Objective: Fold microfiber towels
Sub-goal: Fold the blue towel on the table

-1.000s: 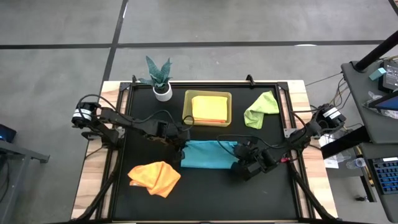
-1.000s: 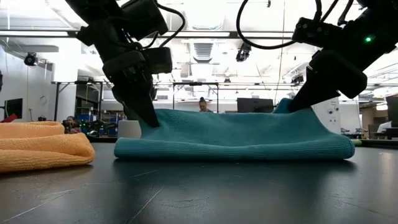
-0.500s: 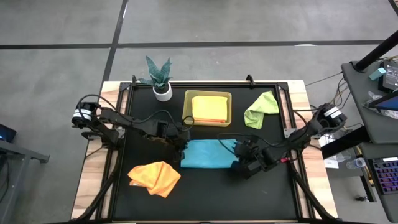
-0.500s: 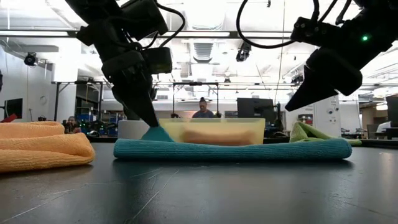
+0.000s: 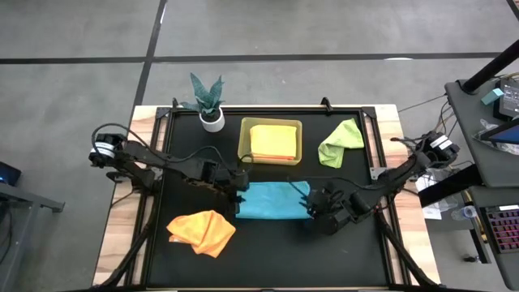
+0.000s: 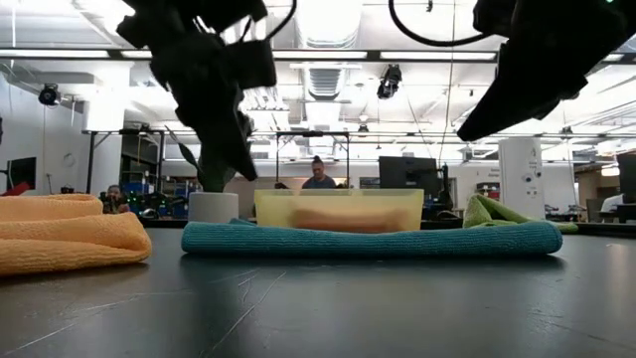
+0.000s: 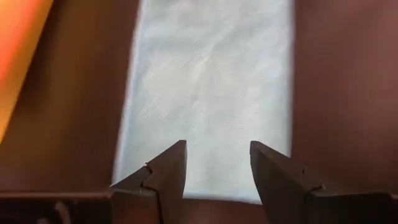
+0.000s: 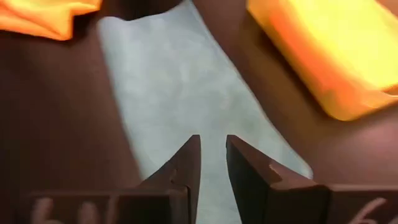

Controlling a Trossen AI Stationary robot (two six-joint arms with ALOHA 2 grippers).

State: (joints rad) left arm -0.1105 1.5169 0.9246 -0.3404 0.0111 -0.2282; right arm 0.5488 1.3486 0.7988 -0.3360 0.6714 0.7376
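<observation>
The teal blue towel (image 5: 272, 200) lies folded flat on the black mat, a low strip in the low view (image 6: 368, 240). My left gripper (image 5: 240, 188) hangs open just above its left end (image 7: 211, 93), touching nothing. My right gripper (image 5: 310, 204) hangs above its right end (image 8: 180, 93), fingers a little apart and empty. In the low view both sets of fingertips (image 6: 243, 169) (image 6: 465, 134) are clear of the cloth. An orange towel (image 5: 201, 231) lies crumpled at the near left. A lime green towel (image 5: 340, 143) lies bunched at the far right.
A translucent yellow-green bin (image 5: 271, 142) with an orange-yellow towel in it stands just behind the teal towel. A small potted plant (image 5: 208, 101) stands at the far left. A black frame (image 5: 268, 109) rims the mat. A person shows in the room beyond the table (image 6: 318, 174).
Both grippers held the teal towel's upper layer raised. The right let go first, then the left released the left corner. The layer has dropped flat onto the lower one, and both grippers have risen clear of the cloth.
</observation>
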